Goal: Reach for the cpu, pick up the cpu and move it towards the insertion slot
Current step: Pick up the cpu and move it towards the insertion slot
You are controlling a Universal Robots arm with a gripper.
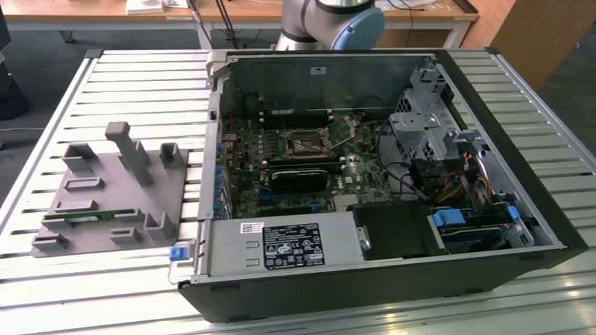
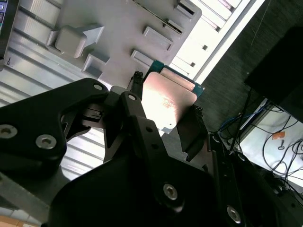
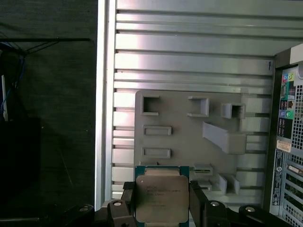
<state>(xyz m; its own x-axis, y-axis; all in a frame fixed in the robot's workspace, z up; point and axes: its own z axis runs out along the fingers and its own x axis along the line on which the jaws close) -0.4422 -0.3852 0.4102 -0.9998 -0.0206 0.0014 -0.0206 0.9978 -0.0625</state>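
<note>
The cpu (image 3: 161, 197) is a flat square chip with a silvery top and a green edge. My gripper (image 3: 162, 208) is shut on it, one black finger (image 3: 127, 203) on each side. In both wrist views the chip hangs in the air above the grey plastic tray (image 3: 189, 142). The second wrist view shows the cpu (image 2: 166, 100) from an angle, clamped in the gripper (image 2: 165, 108) over the tray (image 2: 118, 33). The insertion slot (image 1: 306, 145), a small black socket in a shiny frame, lies on the board inside the open computer case (image 1: 373, 174).
The grey tray (image 1: 112, 195) with raised blocks and a green memory stick (image 1: 88, 218) sits on the slatted metal table (image 1: 139, 77), on the exterior view's left of the case. The case's rear panel (image 3: 289, 123) is near the tray. The arm's base (image 1: 331, 21) stands behind the case.
</note>
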